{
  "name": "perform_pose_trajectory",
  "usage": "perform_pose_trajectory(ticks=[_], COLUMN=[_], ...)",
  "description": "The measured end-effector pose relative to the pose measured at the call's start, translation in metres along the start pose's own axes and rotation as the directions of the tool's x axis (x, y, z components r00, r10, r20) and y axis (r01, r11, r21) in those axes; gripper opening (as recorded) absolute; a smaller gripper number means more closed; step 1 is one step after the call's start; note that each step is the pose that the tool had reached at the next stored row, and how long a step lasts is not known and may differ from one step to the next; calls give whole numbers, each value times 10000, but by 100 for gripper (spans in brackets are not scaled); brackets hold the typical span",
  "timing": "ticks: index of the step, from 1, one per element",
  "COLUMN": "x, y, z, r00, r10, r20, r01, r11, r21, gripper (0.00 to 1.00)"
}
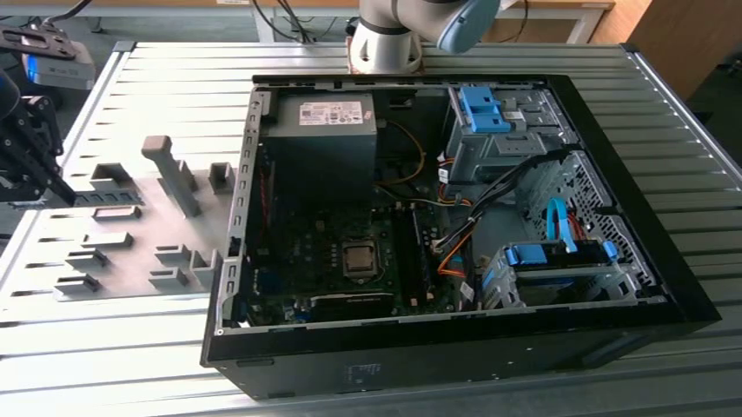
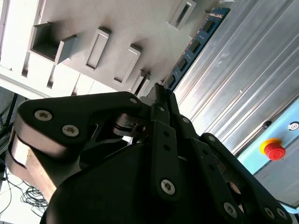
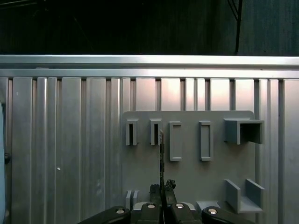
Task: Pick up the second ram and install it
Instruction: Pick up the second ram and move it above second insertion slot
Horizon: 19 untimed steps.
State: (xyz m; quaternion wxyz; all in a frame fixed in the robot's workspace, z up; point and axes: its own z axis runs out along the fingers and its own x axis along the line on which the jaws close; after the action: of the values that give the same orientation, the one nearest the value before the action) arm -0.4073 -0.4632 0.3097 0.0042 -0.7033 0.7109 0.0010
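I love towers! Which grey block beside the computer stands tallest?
The slim grey post on the grey plate. It rises high and narrow, while the other blocks there are all low and squat.

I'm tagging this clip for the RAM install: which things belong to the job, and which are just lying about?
Job: the second ram, held in the gripper; open computer case; motherboard.
Lying about: grey holder blocks; power supply; blue drive bracket; red stop button.

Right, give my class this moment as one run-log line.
gripper: shut on second ram | place: at grey holder plate, exterior view's left of open computer case | install: not yet done
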Motion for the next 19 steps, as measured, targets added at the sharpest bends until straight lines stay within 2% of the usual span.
perform_pose_trajectory(ticks=[10,19], x=[-1,-1], y=[-1,-1], z=[-59,-156], r00=[10000,10000], r10=[0,0], r20=[0,0], r01=[0,0], r11=[10000,10000], r21=[0,0], gripper=[14,14])
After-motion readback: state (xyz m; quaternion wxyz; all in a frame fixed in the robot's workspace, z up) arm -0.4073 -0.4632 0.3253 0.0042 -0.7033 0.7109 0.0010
